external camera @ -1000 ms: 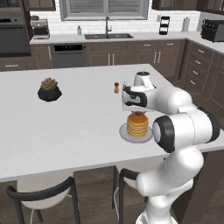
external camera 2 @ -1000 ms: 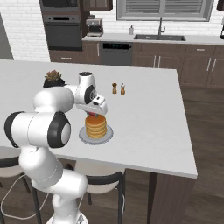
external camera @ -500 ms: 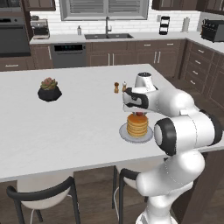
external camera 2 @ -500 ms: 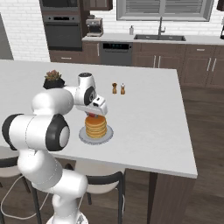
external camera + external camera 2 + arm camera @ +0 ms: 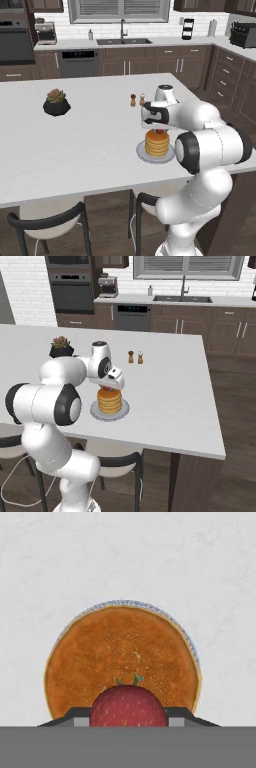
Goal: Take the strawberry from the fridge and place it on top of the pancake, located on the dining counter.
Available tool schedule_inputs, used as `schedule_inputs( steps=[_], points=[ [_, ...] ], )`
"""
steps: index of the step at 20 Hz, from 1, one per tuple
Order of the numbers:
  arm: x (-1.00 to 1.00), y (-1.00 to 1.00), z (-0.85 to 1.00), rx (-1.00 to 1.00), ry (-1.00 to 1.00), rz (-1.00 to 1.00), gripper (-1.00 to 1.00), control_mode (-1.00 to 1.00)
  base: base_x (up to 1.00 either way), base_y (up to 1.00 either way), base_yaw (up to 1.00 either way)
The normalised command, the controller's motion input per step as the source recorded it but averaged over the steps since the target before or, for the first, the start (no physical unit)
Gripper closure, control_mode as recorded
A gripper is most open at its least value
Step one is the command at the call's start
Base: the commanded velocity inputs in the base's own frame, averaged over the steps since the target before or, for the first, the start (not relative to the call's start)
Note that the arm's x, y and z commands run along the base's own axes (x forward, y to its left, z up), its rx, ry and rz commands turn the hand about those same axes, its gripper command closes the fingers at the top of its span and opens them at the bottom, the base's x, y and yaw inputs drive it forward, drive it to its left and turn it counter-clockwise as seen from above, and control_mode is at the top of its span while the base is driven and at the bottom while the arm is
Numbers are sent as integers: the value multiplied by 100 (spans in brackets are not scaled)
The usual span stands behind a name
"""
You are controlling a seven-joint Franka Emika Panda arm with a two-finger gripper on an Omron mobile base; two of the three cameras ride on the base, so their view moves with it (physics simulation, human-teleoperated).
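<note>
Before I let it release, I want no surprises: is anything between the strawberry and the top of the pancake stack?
Nothing visible. The gripper holds the strawberry directly over the pancake, whose top is bare. The salt and pepper shakers and the potted plant stand well aside on the dining counter.

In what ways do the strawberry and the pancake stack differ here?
The strawberry is dark red and small; the pancake stack is golden-tan and far wider. The strawberry is held in the jaws of the gripper above the stack, while the stack rests on a grey plate on the counter. Both look round from above.
</note>
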Motion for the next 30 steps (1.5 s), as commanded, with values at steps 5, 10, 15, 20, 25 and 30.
schedule_inputs(
  steps=[5, 10, 15, 20, 25, 30],
  points=[
    [1, 0, -31, 0, 0, 0, 100, -100, 0, 0, 0],
    [0, 0, -19, 0, 0, 0, 100, -100, 0, 0, 0],
    [0, 0, -11, 0, 0, 0, -100, -100, 0, 0, 0],
    [0, 0, -2, 0, 0, 0, -100, -100, 0, 0, 0],
    [-1, 0, 0, 0, 0, 0, -100, -100, 0, 0, 0],
    [-7, 1, 11, -2, 0, 0, -100, -100, 0, 0, 0]
  ],
)
